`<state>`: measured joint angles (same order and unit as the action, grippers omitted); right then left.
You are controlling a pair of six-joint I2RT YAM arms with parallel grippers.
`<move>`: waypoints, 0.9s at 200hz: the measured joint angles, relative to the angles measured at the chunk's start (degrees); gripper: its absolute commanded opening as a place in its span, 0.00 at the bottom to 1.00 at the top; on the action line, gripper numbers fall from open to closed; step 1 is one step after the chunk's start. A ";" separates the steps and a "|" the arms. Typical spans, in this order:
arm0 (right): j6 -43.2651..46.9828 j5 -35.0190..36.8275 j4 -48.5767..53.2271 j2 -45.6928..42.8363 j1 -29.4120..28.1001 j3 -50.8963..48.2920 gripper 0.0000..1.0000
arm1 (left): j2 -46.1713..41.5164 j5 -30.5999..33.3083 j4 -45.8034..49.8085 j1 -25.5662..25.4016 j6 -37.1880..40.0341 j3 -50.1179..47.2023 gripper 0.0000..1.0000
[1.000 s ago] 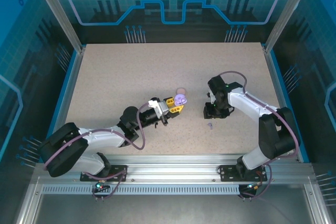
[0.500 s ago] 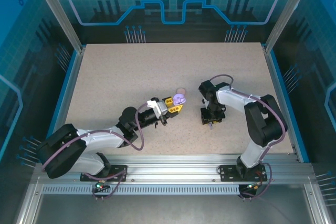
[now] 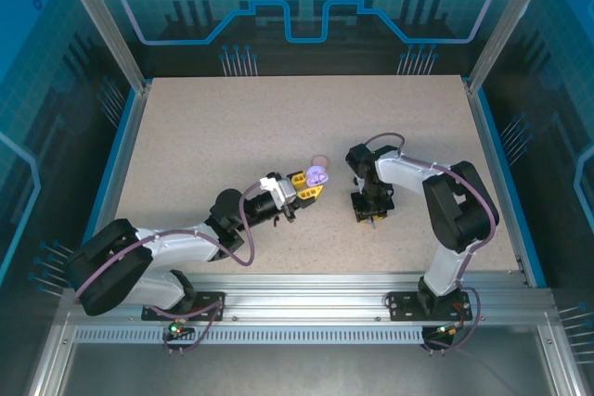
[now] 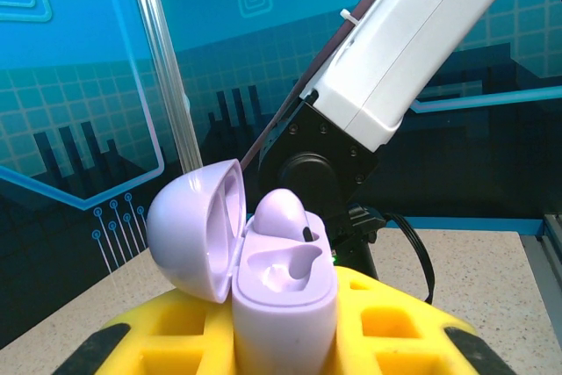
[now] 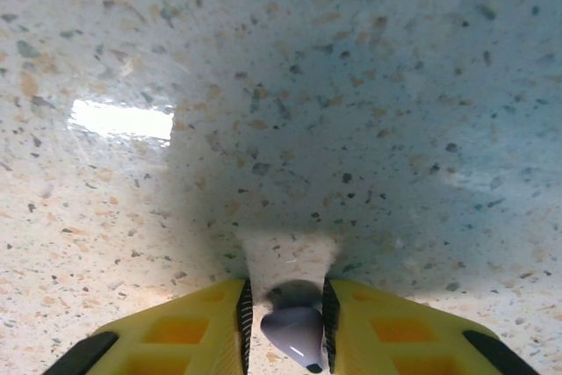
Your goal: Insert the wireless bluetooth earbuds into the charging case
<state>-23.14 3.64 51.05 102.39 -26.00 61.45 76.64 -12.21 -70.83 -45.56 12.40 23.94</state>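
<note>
Slippage worries me: my right claw point(image 5: 285, 306), still open around what seems the lilac earbud point(image 5: 294, 335) at six o'clock, could squirt its rounded body out before the case point(image 3: 319, 174) in my left claw point(image 3: 314, 186) at ten o'clock.

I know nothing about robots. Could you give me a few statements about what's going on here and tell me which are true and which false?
1. The lilac case held in the left pincer has its lid open. True.
2. Both sockets of that case are filled. False: one holds a seated earbud, and the front socket is empty.
3. The right pincer hangs high above the table. False: it is down at the tabletop, with a loose earbud between its yellow fingers.
4. The loose earbud is lilac, like the case. True.
</note>
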 measured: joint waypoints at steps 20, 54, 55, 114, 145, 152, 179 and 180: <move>0.00 0.00 0.13 0.15 -0.11 0.09 0.27 | 0.00 0.26 0.02 0.00 0.00 0.00 0.02; 0.02 0.04 0.52 0.35 -0.22 0.33 0.29 | -0.37 0.42 0.07 0.00 0.00 0.00 0.02; 0.02 0.04 0.52 0.35 -0.22 0.33 0.29 | -0.37 0.42 0.07 0.00 0.00 -0.02 0.02; 0.28 0.02 0.85 0.37 -0.22 0.39 0.30 | -0.44 0.42 0.24 0.00 0.00 -0.02 0.02; 0.68 0.00 0.98 0.35 -0.22 0.39 0.30 | -0.44 0.42 0.26 0.00 0.00 -0.02 0.02; 0.72 0.00 0.98 0.33 -0.22 0.39 0.30 | -0.44 0.42 0.24 0.00 0.00 -0.02 0.02; 1.11 -0.22 1.70 0.20 -0.22 0.31 0.31 | -0.44 0.42 0.26 0.00 -0.02 -0.02 0.02; 1.09 -0.24 1.73 0.17 -0.22 0.28 0.31 | -0.44 0.42 0.26 0.00 -0.02 -0.02 0.02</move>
<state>-22.04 3.40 52.77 102.56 -26.22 61.73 76.20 -11.79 -70.57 -45.56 12.38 23.92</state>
